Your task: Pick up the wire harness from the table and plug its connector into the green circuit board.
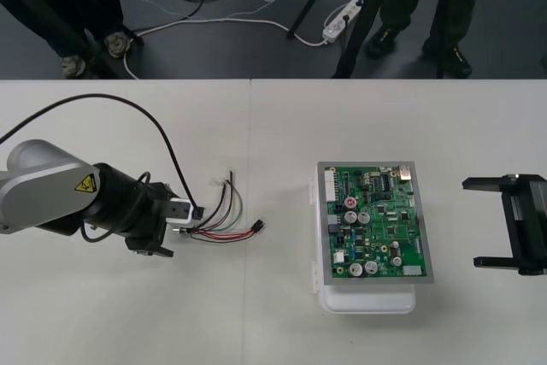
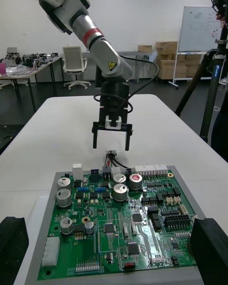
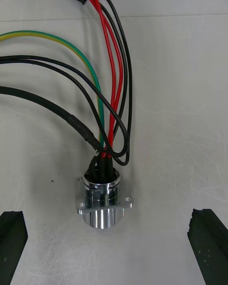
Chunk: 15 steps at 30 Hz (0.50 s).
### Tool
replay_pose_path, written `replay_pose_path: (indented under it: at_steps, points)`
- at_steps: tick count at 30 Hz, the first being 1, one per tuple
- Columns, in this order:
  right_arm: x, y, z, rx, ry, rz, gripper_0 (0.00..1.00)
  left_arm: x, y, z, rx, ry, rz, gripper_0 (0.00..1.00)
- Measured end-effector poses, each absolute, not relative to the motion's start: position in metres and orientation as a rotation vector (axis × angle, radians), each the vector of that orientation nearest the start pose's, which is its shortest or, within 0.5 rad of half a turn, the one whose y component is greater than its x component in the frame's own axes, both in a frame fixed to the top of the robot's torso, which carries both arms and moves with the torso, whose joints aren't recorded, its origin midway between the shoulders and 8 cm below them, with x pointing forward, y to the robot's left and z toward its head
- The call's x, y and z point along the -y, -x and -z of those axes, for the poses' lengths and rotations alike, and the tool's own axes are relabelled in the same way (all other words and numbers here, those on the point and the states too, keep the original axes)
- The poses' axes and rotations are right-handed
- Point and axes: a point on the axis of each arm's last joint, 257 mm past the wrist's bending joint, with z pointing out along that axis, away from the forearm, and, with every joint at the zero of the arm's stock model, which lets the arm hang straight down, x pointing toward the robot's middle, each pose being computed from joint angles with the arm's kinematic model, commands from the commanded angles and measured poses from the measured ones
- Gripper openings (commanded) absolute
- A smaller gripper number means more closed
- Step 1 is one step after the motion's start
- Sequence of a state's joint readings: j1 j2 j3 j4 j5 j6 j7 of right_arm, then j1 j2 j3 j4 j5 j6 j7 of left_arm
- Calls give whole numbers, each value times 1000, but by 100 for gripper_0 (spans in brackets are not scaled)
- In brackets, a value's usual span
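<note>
Left of the green circuit board [image 1: 376, 232], the wire harness [image 1: 224, 226] is lying unplugged on the table [image 1: 256, 322]. The left gripper [image 2: 111, 147] is hovering wide open over its socket [image 3: 102, 204]; grasping and plugging are still pending. The right gripper [image 1: 487, 222] is idling open, right of the board.

Front view looks steeply down on the table [image 1: 256, 314]. Left wrist view sits close over the harness [image 3: 100, 168]. Right wrist view looks level across the board [image 2: 123, 228] toward it.
</note>
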State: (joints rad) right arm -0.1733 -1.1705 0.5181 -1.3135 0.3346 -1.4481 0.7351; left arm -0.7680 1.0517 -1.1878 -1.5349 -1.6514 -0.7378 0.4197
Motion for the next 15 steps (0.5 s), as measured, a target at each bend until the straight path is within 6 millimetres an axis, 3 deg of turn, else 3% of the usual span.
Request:
replay_pose_path:
  at_steps: [15]
  points:
    - [246,-317,168,-1088,1295,-929,100,-193,-416,374,2316,2692,-169,100]
